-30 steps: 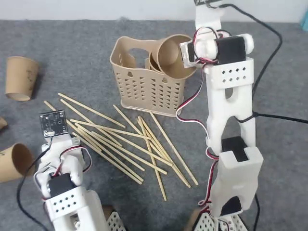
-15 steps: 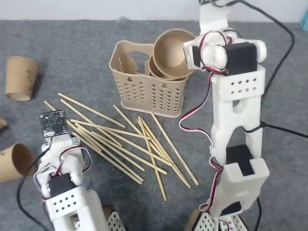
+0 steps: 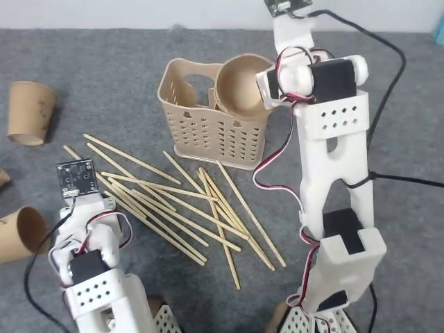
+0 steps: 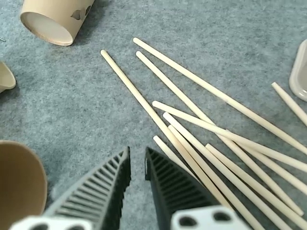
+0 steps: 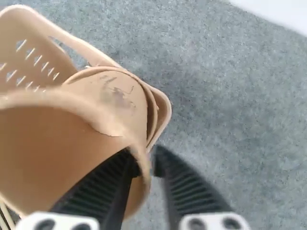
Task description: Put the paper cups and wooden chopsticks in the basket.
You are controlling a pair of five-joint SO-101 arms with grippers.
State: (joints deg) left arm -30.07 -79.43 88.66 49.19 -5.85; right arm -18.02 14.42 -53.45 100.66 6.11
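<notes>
Cup [image 3: 239, 87] and right pincer [image 5: 144, 160] have come back down. Half a second ago the cup was held clear above the basket [image 3: 201, 132] rim; now it sits lower, settling into a nested cup [image 3: 232, 112] already inside. The pincer grips the cup's wall, one jaw inside and one outside. By that, this cup looks all but delivered, with only the release and the pull-out left.

Left pincer [image 4: 136, 155] has not moved. It hangs low over the surface [image 3: 104, 69], jaws drawn almost together on nothing. Chopsticks [image 4: 201, 124] lie scattered just ahead of it, several crossing, and I can see none in the basket. A loose cup [image 4: 17, 187] lies on its side right beside this pincer, and a far cup [image 4: 53, 19] lies well ahead, so most of the task remains.

The surface is grey and carpet-like. A pale wall [image 3: 139, 12] runs beyond the basket, and a black cable [image 3: 392, 48] trails off the right arm.
</notes>
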